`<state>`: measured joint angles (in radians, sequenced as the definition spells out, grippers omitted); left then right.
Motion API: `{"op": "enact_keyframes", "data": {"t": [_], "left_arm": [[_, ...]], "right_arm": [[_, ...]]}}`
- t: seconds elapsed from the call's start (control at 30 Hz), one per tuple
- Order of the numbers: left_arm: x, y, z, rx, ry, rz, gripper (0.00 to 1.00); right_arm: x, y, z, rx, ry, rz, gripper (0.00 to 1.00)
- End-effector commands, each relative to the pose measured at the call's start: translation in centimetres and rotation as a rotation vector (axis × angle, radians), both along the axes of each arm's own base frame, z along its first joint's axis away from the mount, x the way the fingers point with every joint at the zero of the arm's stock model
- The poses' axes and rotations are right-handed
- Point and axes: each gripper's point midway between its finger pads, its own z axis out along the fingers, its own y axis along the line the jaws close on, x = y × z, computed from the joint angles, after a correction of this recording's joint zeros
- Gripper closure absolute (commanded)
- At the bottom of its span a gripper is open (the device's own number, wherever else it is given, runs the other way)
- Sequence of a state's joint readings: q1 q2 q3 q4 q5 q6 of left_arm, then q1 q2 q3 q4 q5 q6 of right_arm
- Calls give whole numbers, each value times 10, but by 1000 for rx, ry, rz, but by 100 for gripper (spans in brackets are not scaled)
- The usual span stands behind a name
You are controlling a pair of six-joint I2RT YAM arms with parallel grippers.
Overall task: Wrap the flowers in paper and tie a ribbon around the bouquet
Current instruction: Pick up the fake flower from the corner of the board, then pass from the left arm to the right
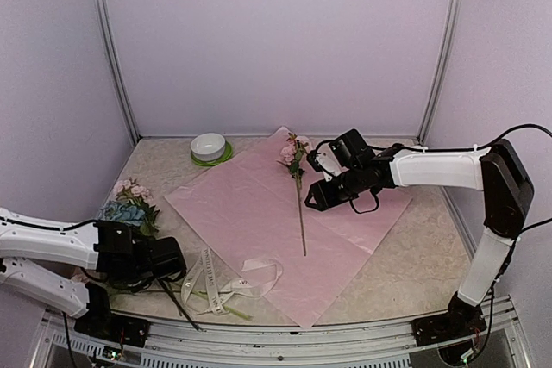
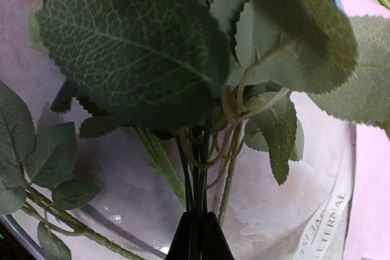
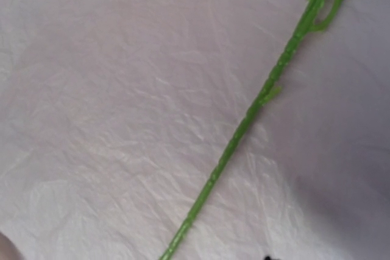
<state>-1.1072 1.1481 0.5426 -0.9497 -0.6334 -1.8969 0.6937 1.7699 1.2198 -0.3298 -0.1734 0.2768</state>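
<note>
A bunch of flowers with blue and pink blooms lies at the table's left, off the paper. My left gripper is shut on its dark stems, just below big green leaves. The lilac-pink paper is spread flat mid-table. On it lies a single pink-bloomed flower with a long green stem. My right gripper hovers just right of that stem, open and holding nothing. The cream ribbon lies loose at the paper's near-left edge, its lettering also visible in the left wrist view.
A white bowl on a green saucer stands at the back, beside the paper's far-left edge. Lilac walls with metal corner posts close in the table on three sides. The right arm reaches in from the right.
</note>
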Motion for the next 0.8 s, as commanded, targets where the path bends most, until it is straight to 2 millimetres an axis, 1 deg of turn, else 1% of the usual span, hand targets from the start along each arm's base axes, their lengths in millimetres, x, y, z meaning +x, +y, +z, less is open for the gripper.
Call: {"op": "enact_keyframes", "data": {"t": [0.0,0.1,0.2,0.33,0.4,0.43,0.5,0.53,0.6,0.63,0.67,0.7,0.73,0.77], "left_arm": [[12,9,56,77,-118,-19,100],[18,11,95,144,-200,-29,100],[33,-2,132,206,-297,-101,100],[45,-13,158,239,-404,-126,100],[48,-22,170,253,-474,-145,100],[49,-27,179,254,-521,-154,100],[51,-44,203,256,-629,-187,100],[51,-55,216,260,-690,-209,100],[47,-81,245,267,-816,-262,100],[43,-96,259,265,-881,-277,100],[37,-108,271,273,-933,-294,100],[30,-116,281,260,-985,-294,100],[24,-120,287,203,-1038,-291,100],[19,-121,292,113,-1084,-285,100]], "right_arm": [[-6,2,7,4,-6,22,53],[-6,4,11,11,-13,28,53],[-6,6,17,16,-27,37,53],[-11,12,27,36,-52,83,53],[-20,24,38,78,-83,155,52],[-28,34,48,115,-104,211,52],[-47,61,74,213,-154,345,49],[-60,76,90,279,-175,433,46],[-94,103,124,444,-192,628,41],[-113,114,142,546,-185,731,36],[-125,121,158,623,-189,792,26],[-136,125,170,684,-190,841,11],[-144,130,181,732,-199,876,1],[-150,134,188,766,-210,903,0]]}}
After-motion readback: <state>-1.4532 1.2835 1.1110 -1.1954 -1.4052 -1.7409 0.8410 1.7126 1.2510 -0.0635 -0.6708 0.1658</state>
